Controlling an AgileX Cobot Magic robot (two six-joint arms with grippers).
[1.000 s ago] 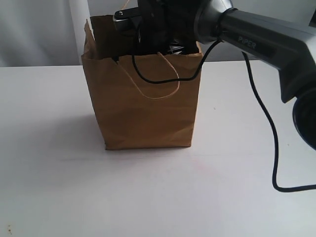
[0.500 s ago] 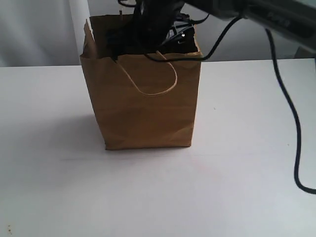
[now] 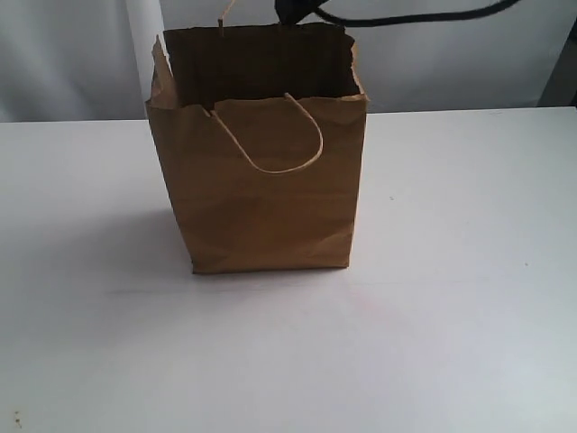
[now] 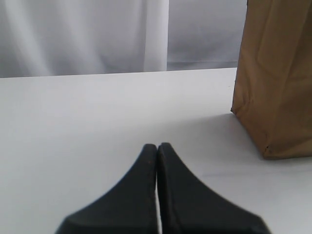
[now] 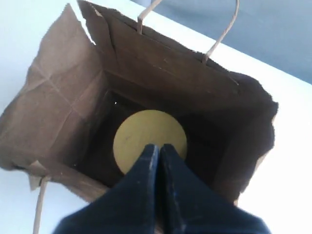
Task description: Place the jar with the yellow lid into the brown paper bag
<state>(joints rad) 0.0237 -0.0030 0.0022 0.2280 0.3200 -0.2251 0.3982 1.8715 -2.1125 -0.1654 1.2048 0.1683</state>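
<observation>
The brown paper bag (image 3: 261, 189) stands upright on the white table, its mouth open and a cord handle hanging over its front. Looking down into the brown paper bag (image 5: 63, 107) in the right wrist view, the yellow-lidded jar (image 5: 146, 134) rests on the bottom; only its round yellow lid shows. My right gripper (image 5: 158, 146) hangs above the bag's mouth, shut and empty, apart from the jar. In the exterior view only a bit of that arm and its cable (image 3: 397, 13) shows at the top. My left gripper (image 4: 157, 145) is shut, low over the table beside the bag (image 4: 278, 78).
The white table (image 3: 451, 271) spreads wide around the bag. A pale curtain (image 4: 97, 34) hangs behind the table's far edge. The bag's top rim is torn and creased at its left corner (image 3: 160, 68).
My right arm has risen out of the bag and almost left the exterior view. The jar stays inside the bag. The bag has not moved.
</observation>
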